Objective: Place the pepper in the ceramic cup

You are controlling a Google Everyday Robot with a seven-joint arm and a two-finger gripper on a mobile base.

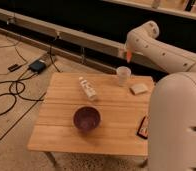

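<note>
We see the gripper (126, 51) at the end of the white arm, over the far right part of the wooden table (56, 135). Its jaws are closed on the pepper (128, 56), which points down in the air. The ceramic cup (123, 76) stands upright just below the pepper, apart from it. To the right of the cup lies 1 beige block (138, 89). The clear bottle (88, 88) lies near the middle, and the purple bowl (86, 119) stands closer to the front edge.

— Around the purple bowl (86, 118) on the wooden table (56, 135)?
— Just behind, a clear bottle (88, 88). Back right, a beige block (138, 89). Right, a dark flat packet (142, 127). Gripper (127, 54) higher, back right. Off left, floor cables (11, 90).
</note>
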